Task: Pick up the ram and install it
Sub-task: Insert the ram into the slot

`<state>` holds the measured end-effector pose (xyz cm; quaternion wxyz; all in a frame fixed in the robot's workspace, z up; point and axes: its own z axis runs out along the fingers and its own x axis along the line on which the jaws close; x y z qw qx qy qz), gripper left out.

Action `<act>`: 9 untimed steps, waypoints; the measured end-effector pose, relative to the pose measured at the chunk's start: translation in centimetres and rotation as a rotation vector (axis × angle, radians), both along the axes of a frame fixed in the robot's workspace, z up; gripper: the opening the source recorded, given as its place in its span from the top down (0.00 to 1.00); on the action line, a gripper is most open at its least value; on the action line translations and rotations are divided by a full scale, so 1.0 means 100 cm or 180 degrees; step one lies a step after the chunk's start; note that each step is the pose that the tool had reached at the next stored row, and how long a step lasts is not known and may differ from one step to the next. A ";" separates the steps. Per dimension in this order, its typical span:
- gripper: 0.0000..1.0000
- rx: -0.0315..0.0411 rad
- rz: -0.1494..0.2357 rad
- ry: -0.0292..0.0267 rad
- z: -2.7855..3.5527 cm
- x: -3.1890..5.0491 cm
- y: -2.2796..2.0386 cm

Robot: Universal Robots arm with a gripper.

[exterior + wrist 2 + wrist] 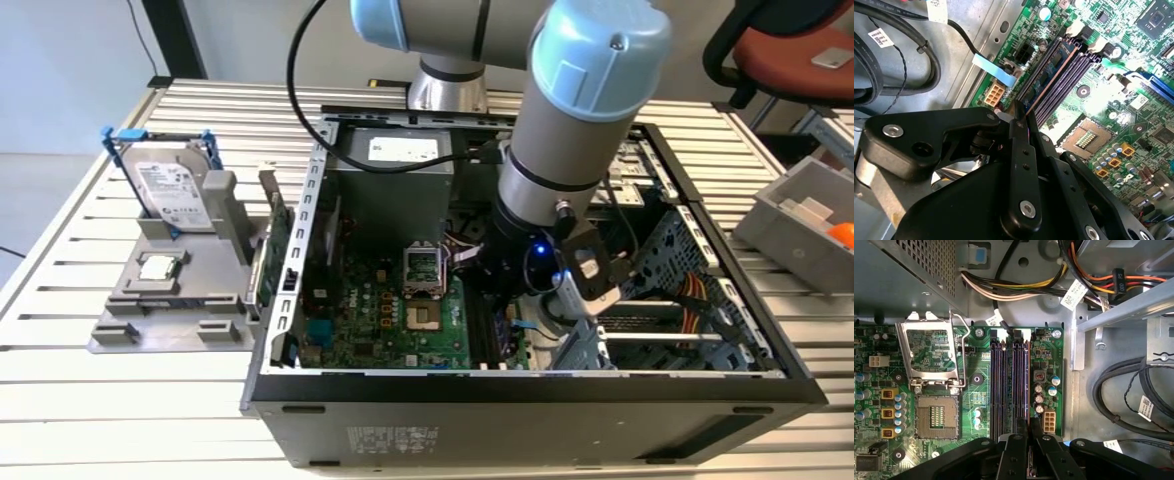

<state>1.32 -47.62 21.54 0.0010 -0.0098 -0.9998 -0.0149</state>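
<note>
Hand down inside the computer case, closed narrow on the end of the ram, already lying along the outermost memory slot. Best pressed straight down, stick upright, both ends level until the clips catch.

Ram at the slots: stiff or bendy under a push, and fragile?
Probably stiff edgewise: the ram looks like a thin flat board standing on edge in line with the slots. Likely light for its length. A sideways push from the gripper could flex or crack it.
</note>
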 end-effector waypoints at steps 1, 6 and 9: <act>1.00 0.0000 -0.0002 -0.0001 0.0000 -0.0003 0.0000; 1.00 0.0000 -0.0008 -0.0008 -0.0023 -0.0006 0.0000; 1.00 -0.0001 -0.0010 -0.0011 -0.0050 -0.0006 0.0000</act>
